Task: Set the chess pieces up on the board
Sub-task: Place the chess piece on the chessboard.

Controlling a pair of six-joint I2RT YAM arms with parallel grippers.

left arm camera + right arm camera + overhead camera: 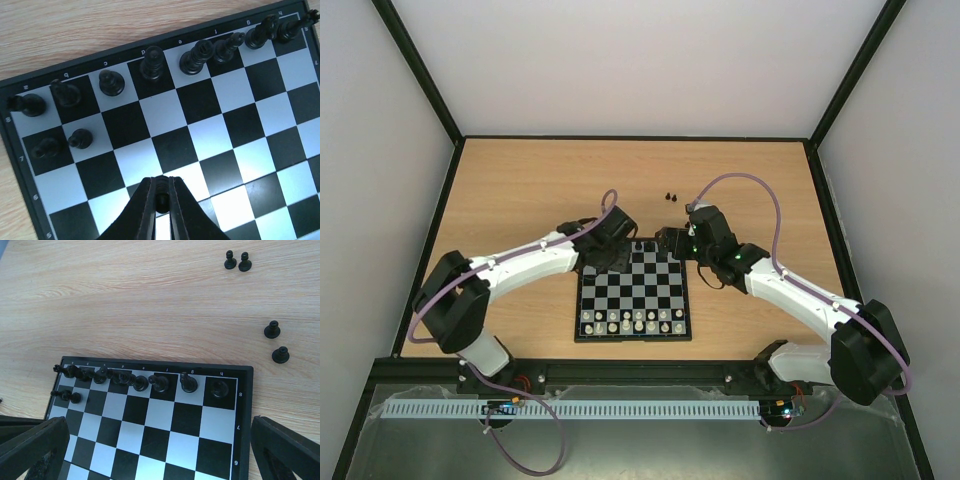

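The board lies at the table's near middle. Several black chess pieces fill its far row, and two black pawns stand on the row in front, at the left end in the left wrist view. My left gripper hangs over the board's far-left part, shut on a small black pawn. Above the board's far-right corner my right gripper stands wide open with nothing between its fingers. Loose black pawns stand on the table beyond the board, two close together and two more apart.
Pale chess pieces line the board's two near rows. Dark frame rails and white walls close off the wooden table. Purple cables loop above both arms.
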